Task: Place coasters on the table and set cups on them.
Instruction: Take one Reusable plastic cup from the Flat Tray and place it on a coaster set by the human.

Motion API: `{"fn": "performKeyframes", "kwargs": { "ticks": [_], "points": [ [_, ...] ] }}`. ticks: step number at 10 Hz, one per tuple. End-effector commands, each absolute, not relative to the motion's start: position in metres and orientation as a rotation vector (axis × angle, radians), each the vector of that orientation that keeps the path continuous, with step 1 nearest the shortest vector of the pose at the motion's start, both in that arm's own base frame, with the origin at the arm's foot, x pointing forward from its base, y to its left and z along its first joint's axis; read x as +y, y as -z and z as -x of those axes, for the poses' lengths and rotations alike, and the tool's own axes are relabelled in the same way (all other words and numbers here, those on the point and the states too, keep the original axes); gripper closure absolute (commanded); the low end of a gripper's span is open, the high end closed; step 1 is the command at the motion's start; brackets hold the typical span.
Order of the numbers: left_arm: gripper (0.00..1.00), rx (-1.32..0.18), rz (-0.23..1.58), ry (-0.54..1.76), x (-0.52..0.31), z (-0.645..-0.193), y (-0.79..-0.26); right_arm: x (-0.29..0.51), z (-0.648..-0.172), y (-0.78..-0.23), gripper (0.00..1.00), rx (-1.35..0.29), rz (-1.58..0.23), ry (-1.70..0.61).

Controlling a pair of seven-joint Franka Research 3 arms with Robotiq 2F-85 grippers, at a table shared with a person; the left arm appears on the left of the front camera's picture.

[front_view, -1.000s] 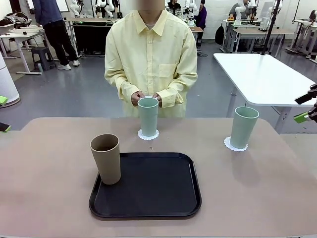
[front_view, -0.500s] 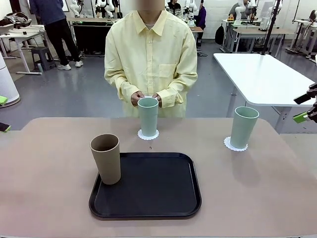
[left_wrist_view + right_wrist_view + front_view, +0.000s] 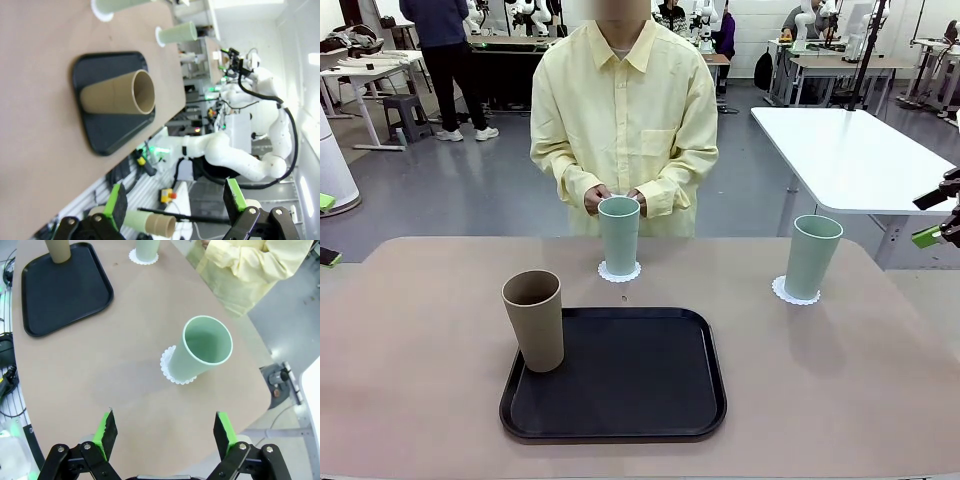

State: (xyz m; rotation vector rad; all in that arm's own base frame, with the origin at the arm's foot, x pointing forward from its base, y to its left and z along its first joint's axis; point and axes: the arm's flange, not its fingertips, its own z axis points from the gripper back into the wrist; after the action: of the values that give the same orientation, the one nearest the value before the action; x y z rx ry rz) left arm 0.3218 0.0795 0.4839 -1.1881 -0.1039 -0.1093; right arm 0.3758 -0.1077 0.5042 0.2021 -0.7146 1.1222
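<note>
the right claw (image 3: 165, 432) is hanging with its fingers spread wide, gripping nothing. just ahead of it, in line with the gap between its fingers, a near mint cup (image 3: 200, 352) is standing upright on a near coaster (image 3: 172, 371) close to the table (image 3: 125, 390) edge. far beyond it, the far mint cup (image 3: 619, 232) is sitting on the far coaster (image 3: 619, 272), with the person's hands (image 3: 595, 197) resting just behind its rim. the left claw (image 3: 175, 202) is also hanging released and empty. well ahead of it, the tan cup (image 3: 117, 97) is standing on the black tray (image 3: 110, 132), at the tray's edge.
</note>
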Motion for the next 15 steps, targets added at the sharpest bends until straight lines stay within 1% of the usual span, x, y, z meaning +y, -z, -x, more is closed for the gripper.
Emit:
{"fn": "performKeyframes", "kwargs": {
  "ticks": [1, 2, 3, 5, 6, 7, 8, 9, 10, 11, 12, 13, 15],
  "points": [
    [0.00, -0.111, 1.196, 0.128, 0.080, -0.321, -0.483, -0.119, -0.380, -0.515, 0.00, -0.664, -0.279, -0.875],
    [0.00, -0.111, 1.196, 0.128, 0.080, -0.321, -0.483, -0.130, -0.378, -0.524, 0.00, -0.575, -0.449, -0.695],
    [0.00, -0.111, 1.196, 0.128, 0.080, -0.321, -0.483, -0.141, -0.374, -0.533, 0.00, -0.481, -0.604, -0.564],
    [0.00, -0.111, 1.196, 0.128, 0.080, -0.321, -0.483, -0.177, -0.371, -0.531, 0.00, -0.305, -0.885, -0.467],
    [0.00, -0.111, 1.196, 0.128, 0.080, -0.321, -0.483, -0.185, -0.369, -0.525, 0.00, -0.248, -0.997, -0.475],
    [0.00, -0.111, 1.196, 0.128, 0.080, -0.321, -0.483, -0.183, -0.367, -0.518, 0.00, -0.209, -1.067, -0.530],
    [0.00, -0.111, 1.196, 0.128, 0.080, -0.321, -0.483, -0.181, -0.375, -0.508, 0.00, -0.285, -0.808, -0.528],
    [0.00, -0.111, 1.196, 0.128, 0.080, -0.321, -0.483, -0.178, -0.350, -0.514, 0.00, -0.264, -0.962, -0.594],
    [0.00, -0.111, 1.196, 0.128, 0.080, -0.321, -0.483, -0.184, -0.358, -0.509, 0.00, -0.247, -0.961, -0.571],
    [0.00, -0.111, 1.196, 0.128, 0.080, -0.321, -0.483, -0.207, -0.358, -0.492, 0.00, -0.237, -1.092, -0.437],
    [0.00, -0.111, 1.196, 0.128, 0.080, -0.321, -0.483, -0.239, -0.356, -0.472, 0.00, -0.277, -1.174, -0.270],
    [0.00, -0.111, 1.196, 0.128, 0.080, -0.321, -0.483, -0.265, -0.350, -0.454, 0.00, -0.317, -1.215, -0.150],
    [0.00, -0.111, 1.196, 0.128, 0.080, -0.321, -0.483, -0.294, -0.333, -0.419, 0.00, -0.360, -1.307, -0.047]
  ]
}}
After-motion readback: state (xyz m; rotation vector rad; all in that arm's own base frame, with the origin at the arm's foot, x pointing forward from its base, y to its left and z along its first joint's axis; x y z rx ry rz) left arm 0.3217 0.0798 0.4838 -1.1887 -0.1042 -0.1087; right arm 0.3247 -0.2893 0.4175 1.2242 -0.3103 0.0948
